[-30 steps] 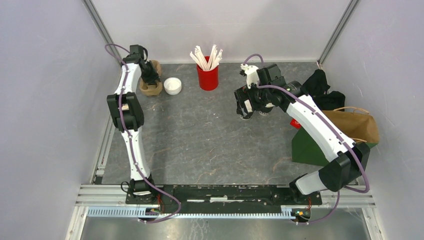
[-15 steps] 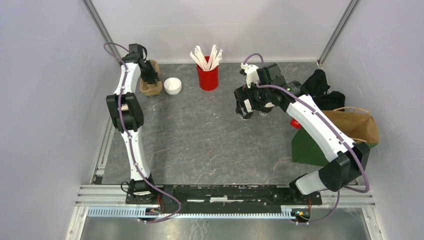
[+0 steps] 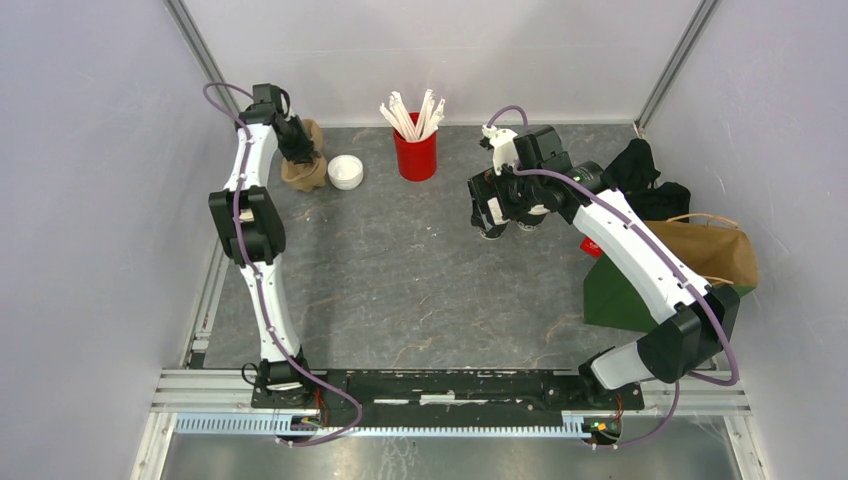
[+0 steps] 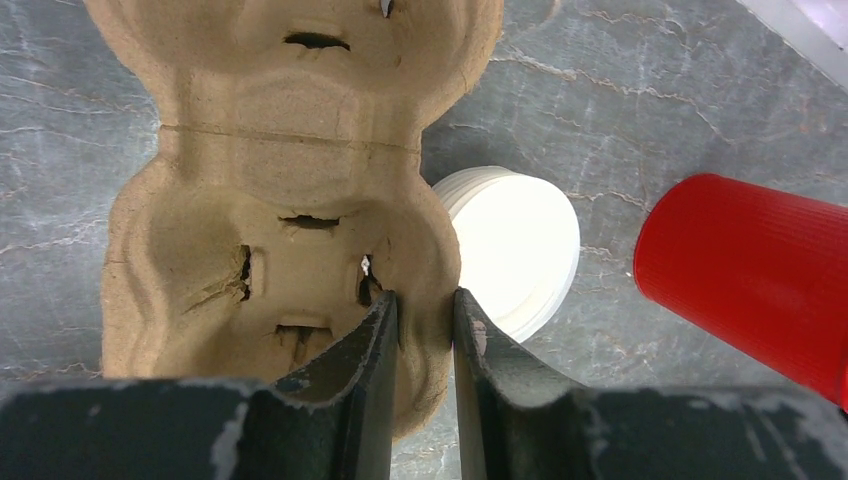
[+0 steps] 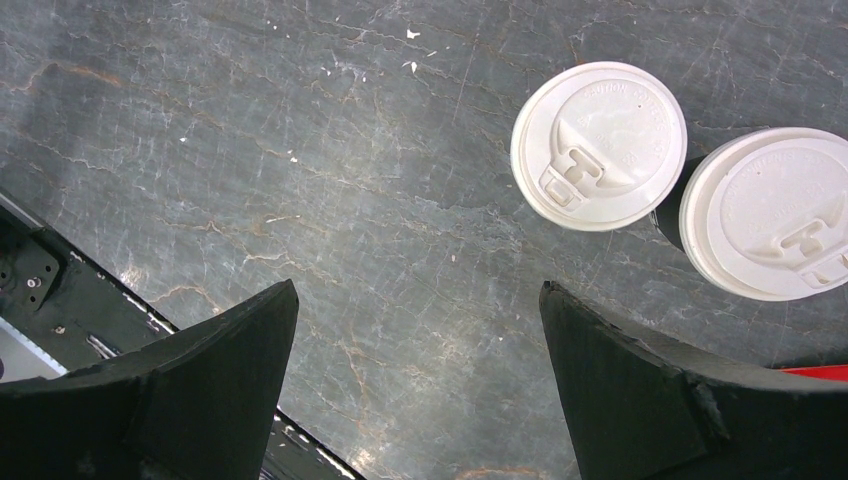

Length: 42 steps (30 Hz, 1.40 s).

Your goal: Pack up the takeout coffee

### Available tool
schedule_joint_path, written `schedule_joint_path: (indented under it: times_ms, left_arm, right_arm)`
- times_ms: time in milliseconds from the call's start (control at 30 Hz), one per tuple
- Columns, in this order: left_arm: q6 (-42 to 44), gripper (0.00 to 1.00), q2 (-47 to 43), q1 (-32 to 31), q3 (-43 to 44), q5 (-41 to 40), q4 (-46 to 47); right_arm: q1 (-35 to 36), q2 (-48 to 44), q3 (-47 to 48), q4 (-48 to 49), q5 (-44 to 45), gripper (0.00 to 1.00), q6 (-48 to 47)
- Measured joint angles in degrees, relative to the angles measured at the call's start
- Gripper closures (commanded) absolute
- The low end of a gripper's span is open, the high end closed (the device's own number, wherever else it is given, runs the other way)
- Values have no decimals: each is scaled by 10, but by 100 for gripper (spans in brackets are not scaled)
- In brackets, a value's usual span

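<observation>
Moulded brown pulp is pinched in the left gripper [image 4: 422, 340], whose two fingers clamp the near rim of the cup carrier [image 4: 270, 200]. The step looks like fetching the carrier. Next it needs lifting clear of the stack of white lids [image 4: 515, 245] just beside it on the right, with the red straw holder [image 4: 745, 275] beyond. The right gripper [image 5: 420, 330] hangs spread wide, holding nothing. The lidded coffee cups [image 5: 598, 145] stand ahead to its right, across bare table [image 5: 300, 150].

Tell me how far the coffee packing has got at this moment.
Done: the two lidded cups stand side by side on the table. In hand: the left gripper pinches a wall of the cardboard carrier; the right gripper hangs open near the cups, holding nothing. Left: both cups are outside the carrier and the paper bag.
</observation>
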Motion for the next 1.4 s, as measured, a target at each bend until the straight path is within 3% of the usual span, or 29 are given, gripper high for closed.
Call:
schedule_joint_path:
  times_ms: [400, 633, 767, 933, 1267, 1400]
  left_arm:
    - [0, 62, 0, 16, -9, 42, 0]
    - [0, 70, 0, 20, -16, 50, 1]
    - [0, 50, 0, 20, -16, 50, 1]
    - [0, 42, 0, 20, -16, 54, 1]
    - [0, 45, 10, 20, -13, 68, 1]
    - [0, 51, 22, 20, -10, 74, 1]
  right_arm:
    - [0, 0, 0, 0, -10, 2, 2]
    - [0, 0, 0, 1, -12, 2, 2]
    - [0, 0, 0, 1, -12, 2, 2]
    - [0, 0, 0, 4, -12, 2, 2]
    - [0, 0, 0, 5, -13, 2, 2]
    - [0, 0, 0, 5, -13, 2, 2]
